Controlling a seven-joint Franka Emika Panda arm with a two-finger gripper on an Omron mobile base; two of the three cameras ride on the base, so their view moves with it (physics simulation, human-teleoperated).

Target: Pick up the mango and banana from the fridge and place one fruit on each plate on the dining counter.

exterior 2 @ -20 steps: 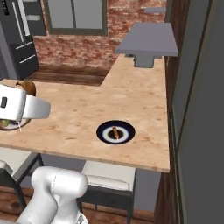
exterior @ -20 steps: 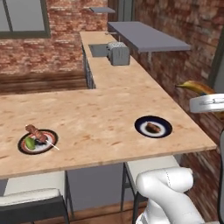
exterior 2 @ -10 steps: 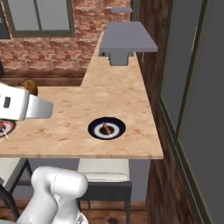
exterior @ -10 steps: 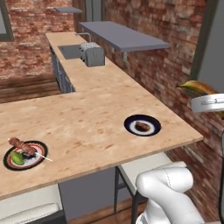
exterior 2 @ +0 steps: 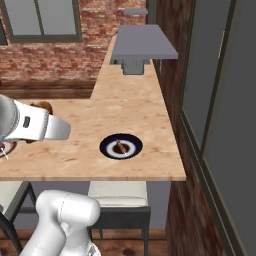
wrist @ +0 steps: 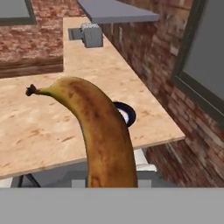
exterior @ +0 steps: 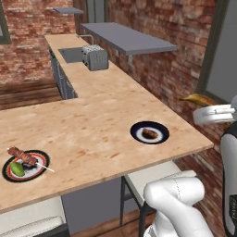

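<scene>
My fingers are clamped on the banana [wrist: 103, 135], held in the air off the dining counter's [exterior: 92, 129] right end. The mango [exterior: 17, 168] lies on the left plate [exterior: 9, 172]; the near plate [exterior: 149, 133] carries a brown lump [exterior: 149, 134].

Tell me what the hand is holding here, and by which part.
The hand is shut on the banana. It grips the lower end, opposite the stem; the exact contact is hidden at the bottom of the hand view.
</scene>
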